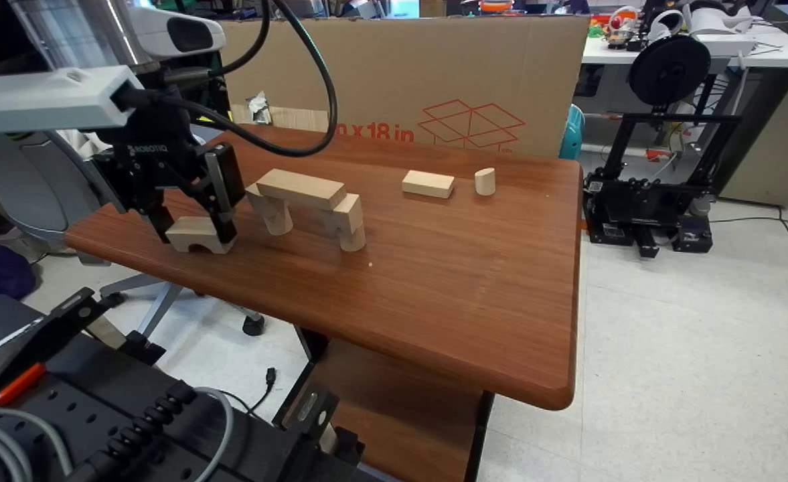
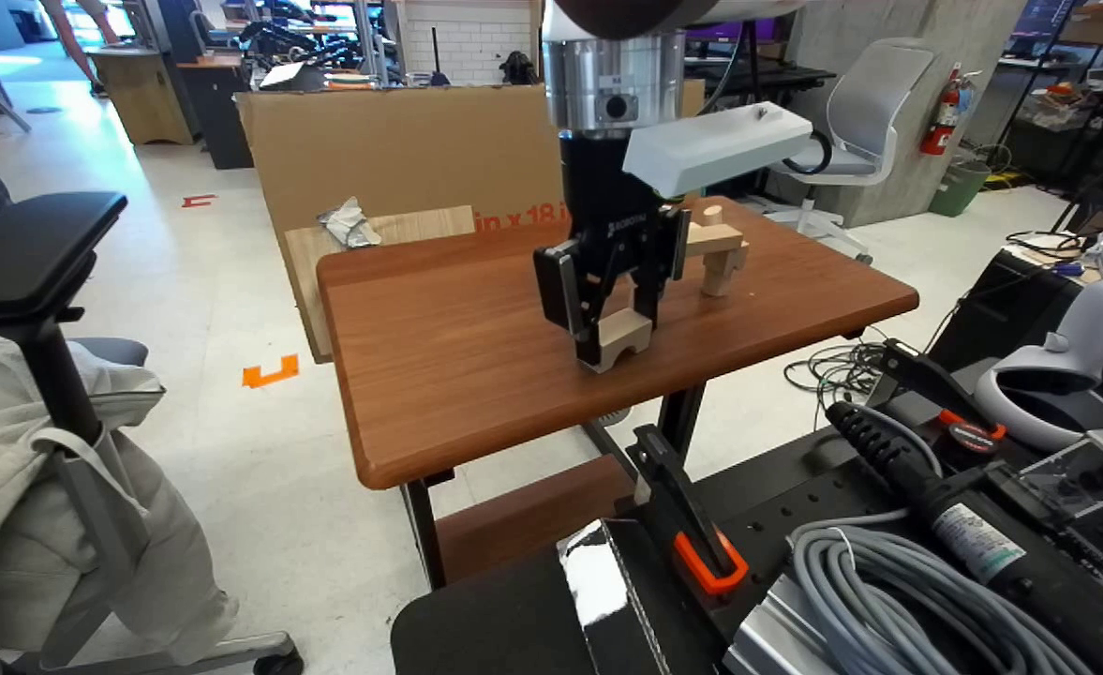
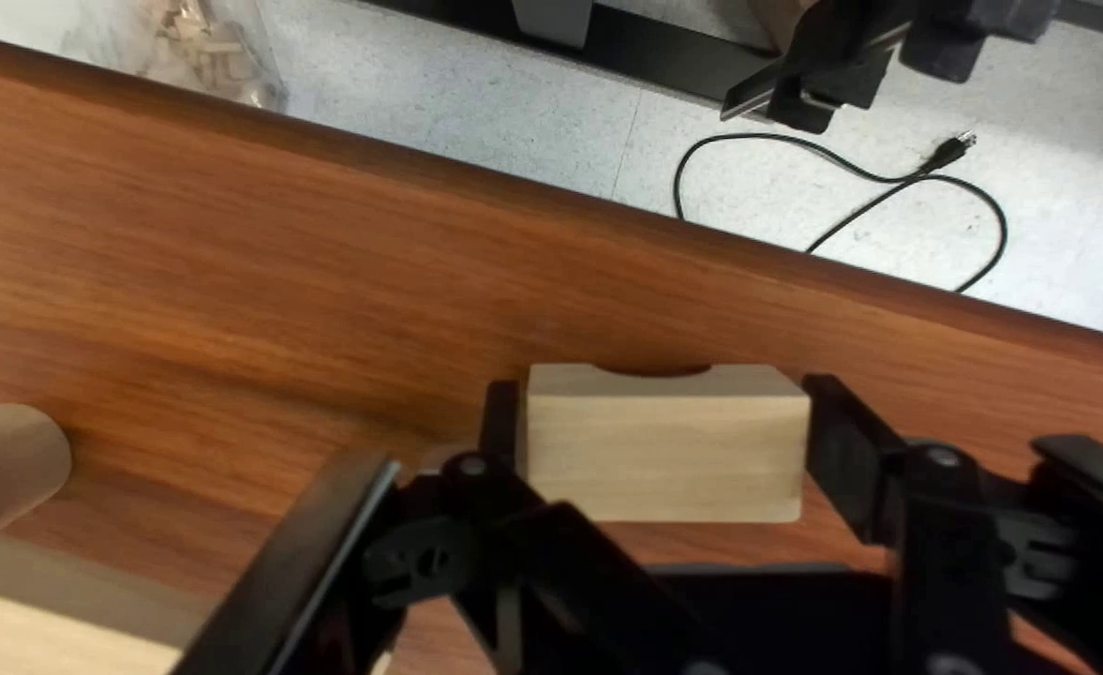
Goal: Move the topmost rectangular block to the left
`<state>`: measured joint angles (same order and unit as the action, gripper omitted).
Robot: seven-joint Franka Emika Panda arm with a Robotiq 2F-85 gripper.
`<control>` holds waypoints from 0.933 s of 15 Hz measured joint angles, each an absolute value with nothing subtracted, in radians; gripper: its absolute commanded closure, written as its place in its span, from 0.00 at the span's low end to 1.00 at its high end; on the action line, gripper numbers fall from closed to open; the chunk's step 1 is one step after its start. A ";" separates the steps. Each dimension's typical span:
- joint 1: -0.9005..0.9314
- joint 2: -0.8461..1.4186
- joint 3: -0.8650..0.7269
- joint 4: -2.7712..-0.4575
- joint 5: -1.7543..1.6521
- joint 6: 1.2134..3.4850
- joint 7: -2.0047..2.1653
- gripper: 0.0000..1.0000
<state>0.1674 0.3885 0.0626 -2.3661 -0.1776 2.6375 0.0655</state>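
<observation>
1. The gripper (image 3: 665, 427) is standing only as wide as the arched block (image 1: 196, 231) (which I am taking for the task's one), and its fingers (image 3: 501, 422) seem to be holding both ends.
2. In both exterior views the block is seemingly sitting on the table (image 1: 447, 281), by the near edge, left of the plank (image 1: 300, 189).
3. Placing, I am guessing, is nearly finishing; next is needing a gentle release, then a straight lift.

Cardboard panel (image 1: 380, 73) behind a brown table (image 1: 460, 314), black 3D printer (image 1: 645, 203), red fire extinguisher (image 2: 942, 125), crumpled scrap (image 2: 350, 225), perhaps foil
</observation>
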 measured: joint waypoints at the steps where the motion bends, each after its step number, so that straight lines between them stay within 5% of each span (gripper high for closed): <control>1: 0.173 0.391 0.060 -2.366 -0.180 2.643 0.071 0.00; 7: 0.177 0.325 0.060 -2.407 -0.177 2.718 0.072 0.00; 14: 0.135 -0.021 0.080 -2.539 -0.048 2.621 0.057 0.00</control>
<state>0.1346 -0.0208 0.0798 -2.5387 -0.0476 2.6212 0.0566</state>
